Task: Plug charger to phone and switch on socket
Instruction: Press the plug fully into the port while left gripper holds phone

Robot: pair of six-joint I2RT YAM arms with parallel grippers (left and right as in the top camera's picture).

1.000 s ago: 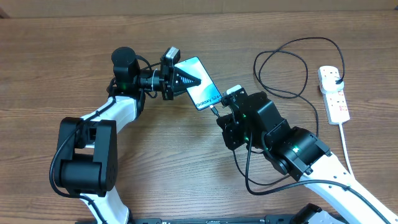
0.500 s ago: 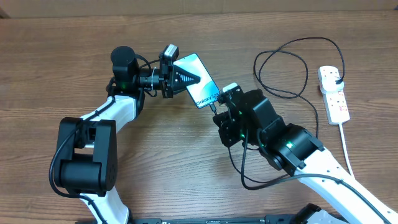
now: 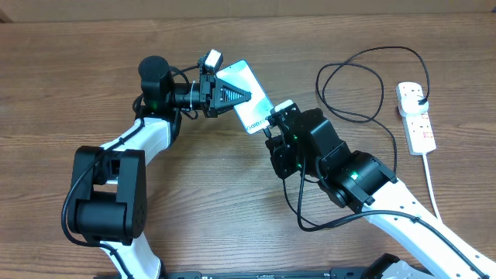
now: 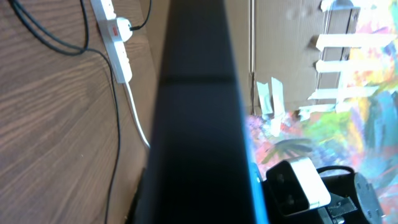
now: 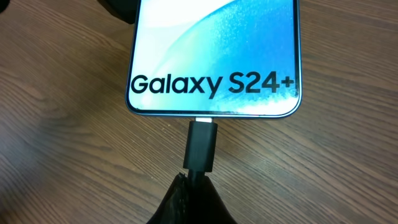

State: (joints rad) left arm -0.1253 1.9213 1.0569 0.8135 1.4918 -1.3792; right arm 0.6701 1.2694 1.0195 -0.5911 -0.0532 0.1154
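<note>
The phone has a light blue screen reading "Galaxy S24+" and is held tilted above the table. My left gripper is shut on its far end; the left wrist view shows only its dark edge. My right gripper is shut on the charger just behind its black connector tip. The tip meets the port in the phone's bottom edge. The charger cable loops back to a black plug in the white socket at the right.
The socket's thick white cord runs down the right side toward the front edge. The socket and cable also show in the left wrist view. A cardboard wall stands behind the table.
The phone has lifted and tilted a little in my left gripper. My right gripper has moved slightly with the connector, whose tip meets the phone's port.
</note>
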